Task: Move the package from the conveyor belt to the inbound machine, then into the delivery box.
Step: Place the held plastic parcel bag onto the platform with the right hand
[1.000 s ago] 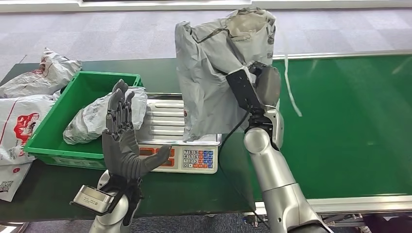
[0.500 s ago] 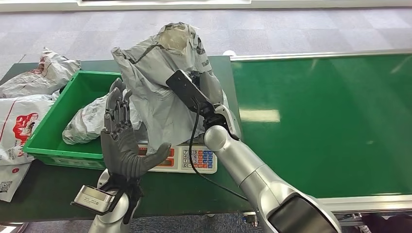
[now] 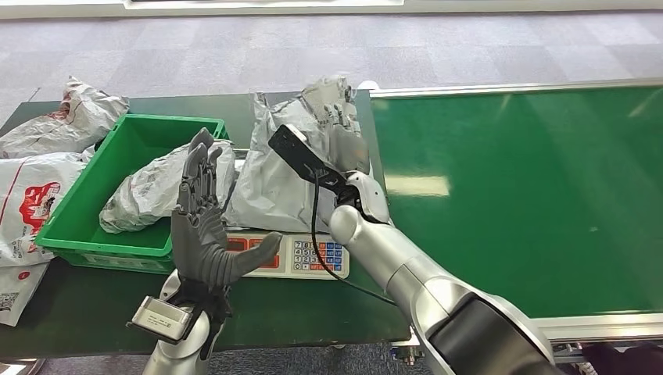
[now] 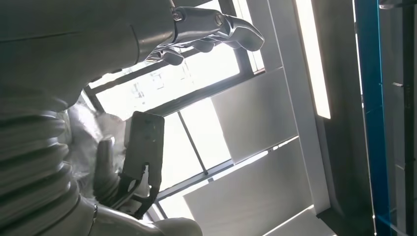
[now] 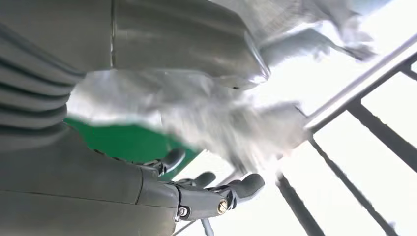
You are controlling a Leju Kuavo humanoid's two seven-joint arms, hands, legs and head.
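Note:
A crumpled grey package (image 3: 274, 183) lies tilted on the metal scale (image 3: 301, 254), the inbound machine, leaning toward the green delivery box (image 3: 86, 195). My right hand (image 3: 344, 141) is open at its upper edge, fingers over the top. In the right wrist view the blurred package (image 5: 221, 118) sits between the thumb and fingers (image 5: 216, 196). My left hand (image 3: 205, 226) is raised upright in front of the scale, fingers spread and holding nothing; its fingers (image 4: 211, 29) point at the ceiling. The conveyor belt (image 3: 516, 195) runs bare to the right.
Another grey package (image 3: 152, 187) lies in the green box. White bags with red print (image 3: 31, 195) are piled on the dark table's left end, with one more (image 3: 86, 109) behind the box. The scale's keypad (image 3: 317, 256) faces me.
My right arm has swung left from over the belt and lowered the grey package onto the scale. My left hand has stayed raised and open, shifting slightly right.

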